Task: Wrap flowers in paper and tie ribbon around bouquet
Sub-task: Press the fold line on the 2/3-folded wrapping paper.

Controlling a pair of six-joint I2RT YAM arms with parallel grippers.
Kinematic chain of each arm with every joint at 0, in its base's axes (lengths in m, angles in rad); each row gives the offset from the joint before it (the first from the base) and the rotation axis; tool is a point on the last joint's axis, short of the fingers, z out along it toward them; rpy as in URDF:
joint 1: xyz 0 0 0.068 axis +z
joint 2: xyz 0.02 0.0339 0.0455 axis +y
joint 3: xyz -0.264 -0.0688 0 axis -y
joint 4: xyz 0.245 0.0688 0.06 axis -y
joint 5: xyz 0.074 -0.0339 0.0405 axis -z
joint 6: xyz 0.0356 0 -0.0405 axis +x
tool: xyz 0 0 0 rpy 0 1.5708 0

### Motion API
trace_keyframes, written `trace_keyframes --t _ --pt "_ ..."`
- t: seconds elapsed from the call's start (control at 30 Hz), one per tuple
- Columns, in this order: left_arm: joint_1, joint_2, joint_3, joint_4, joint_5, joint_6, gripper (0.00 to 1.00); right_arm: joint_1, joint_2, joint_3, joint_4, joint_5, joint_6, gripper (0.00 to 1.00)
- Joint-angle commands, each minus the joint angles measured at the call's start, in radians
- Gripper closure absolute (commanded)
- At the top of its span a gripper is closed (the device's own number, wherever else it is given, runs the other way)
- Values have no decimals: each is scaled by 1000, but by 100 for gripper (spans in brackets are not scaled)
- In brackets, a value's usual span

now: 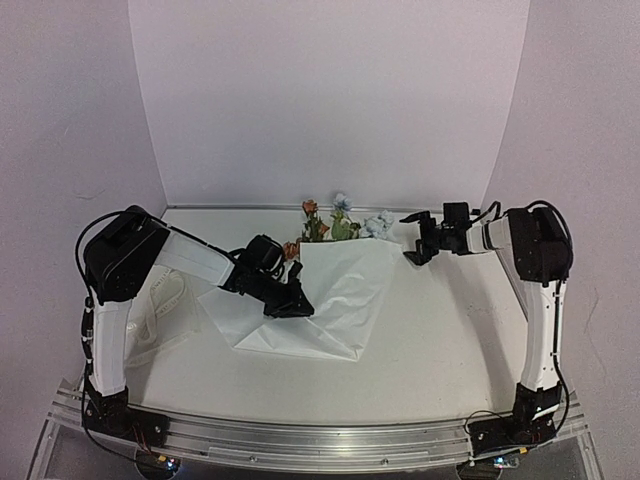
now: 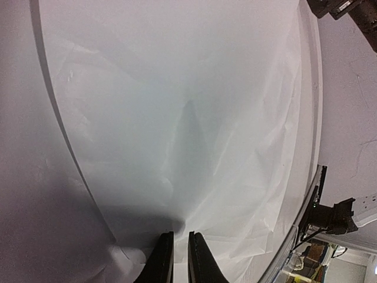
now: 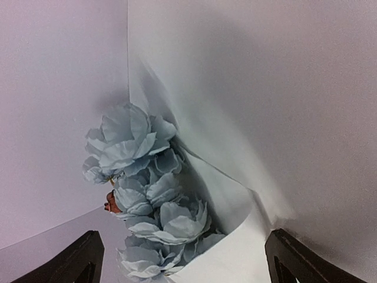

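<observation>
The white paper (image 1: 335, 295) lies spread on the table, its far edge over the flowers (image 1: 330, 225). Orange and pale blue blooms stick out beyond that edge. My left gripper (image 1: 293, 303) is low on the sheet's left part. In the left wrist view its fingers (image 2: 181, 234) are pinched on a pucker of paper (image 2: 194, 118), with creases running to the tips. My right gripper (image 1: 413, 248) hovers open at the sheet's far right corner. Between its wide fingers (image 3: 185, 259) show pale blue blooms (image 3: 141, 177) and a curled paper edge (image 3: 235, 259). The ribbon (image 1: 165, 300) lies beside the left arm.
White walls close the table at the back and both sides. The flowers lie close to the back wall (image 1: 330, 120). A metal rail (image 1: 320, 440) with both arm bases runs along the near edge.
</observation>
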State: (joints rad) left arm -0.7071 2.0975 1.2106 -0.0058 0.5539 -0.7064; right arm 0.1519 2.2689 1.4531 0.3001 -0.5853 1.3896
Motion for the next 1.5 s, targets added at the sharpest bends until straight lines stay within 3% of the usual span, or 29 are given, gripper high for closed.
trace_keyframes --t 0.0,0.2,0.43,0.6,0.73,0.97,1.47 --pt "3 -2 11 -107 -69 4 88 -5 -57 105 -225 -33 -119 2" --pt "3 -2 9 -86 -65 -9 88 55 -290 -90 -217 -68 -147 2" --pt "3 4 13 -80 -65 -11 88 297 -492 -463 -22 -39 -76 2" --pt "3 13 20 -87 -62 -3 89 486 -459 -593 190 11 18 2" --pt "3 24 32 -95 -64 2 89 546 -417 -655 273 48 40 2" --pt "11 37 36 -104 -79 -19 89 593 -421 -790 348 81 52 2" --pt "26 60 26 -91 -93 -54 90 654 -494 -927 363 -4 -53 2"
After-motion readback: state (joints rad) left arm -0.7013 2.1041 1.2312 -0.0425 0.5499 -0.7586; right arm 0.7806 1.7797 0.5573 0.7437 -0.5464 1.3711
